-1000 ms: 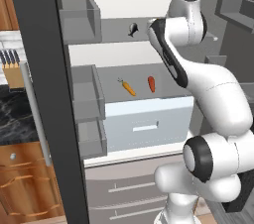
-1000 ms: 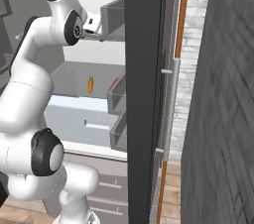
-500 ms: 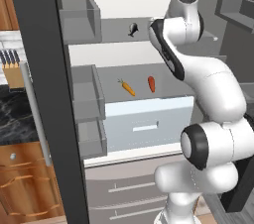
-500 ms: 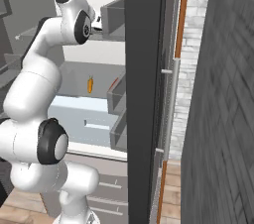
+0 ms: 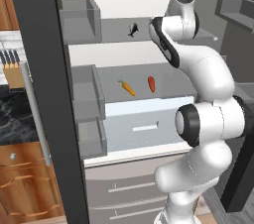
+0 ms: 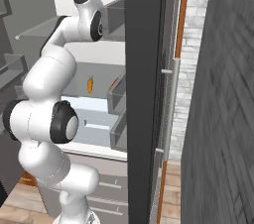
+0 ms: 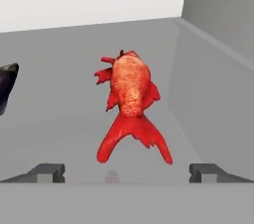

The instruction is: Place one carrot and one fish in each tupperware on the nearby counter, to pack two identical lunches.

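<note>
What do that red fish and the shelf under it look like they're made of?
The red fish looks like matte plastic or rubber: uniform bright red with a paler mottled back and stiff spiky fins. The shelf looks like smooth grey plastic or frosted glass, plain and faintly glossy; hard to say which.

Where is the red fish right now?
In the hand view the red fish lies flat on a grey fridge shelf, tail toward the open pincer, with the dark fish off to its left.
</note>
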Robot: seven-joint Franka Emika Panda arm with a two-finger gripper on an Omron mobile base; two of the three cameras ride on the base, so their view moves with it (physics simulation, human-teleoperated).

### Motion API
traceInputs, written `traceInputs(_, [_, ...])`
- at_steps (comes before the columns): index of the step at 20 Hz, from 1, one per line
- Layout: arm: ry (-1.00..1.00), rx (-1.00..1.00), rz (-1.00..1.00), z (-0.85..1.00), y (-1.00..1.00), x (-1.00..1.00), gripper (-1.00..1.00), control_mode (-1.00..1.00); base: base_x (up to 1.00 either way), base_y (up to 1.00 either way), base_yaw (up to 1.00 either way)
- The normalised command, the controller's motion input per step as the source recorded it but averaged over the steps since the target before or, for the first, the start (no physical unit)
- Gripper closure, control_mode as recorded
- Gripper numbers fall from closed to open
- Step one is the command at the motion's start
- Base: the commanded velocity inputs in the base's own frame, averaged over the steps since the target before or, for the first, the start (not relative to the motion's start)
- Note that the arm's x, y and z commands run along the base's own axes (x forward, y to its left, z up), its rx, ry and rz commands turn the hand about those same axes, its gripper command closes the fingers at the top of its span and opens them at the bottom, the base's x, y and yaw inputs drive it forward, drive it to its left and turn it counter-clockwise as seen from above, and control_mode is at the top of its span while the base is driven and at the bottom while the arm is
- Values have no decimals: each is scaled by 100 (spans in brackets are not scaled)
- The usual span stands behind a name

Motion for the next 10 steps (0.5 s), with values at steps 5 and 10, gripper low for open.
traceInputs(5, [1, 0, 0, 0, -6, 73, -100, -100, 0, 0, 0])
traceInputs(10, [0, 0, 0, -1, -17, 71, -100, -100, 0, 0, 0])
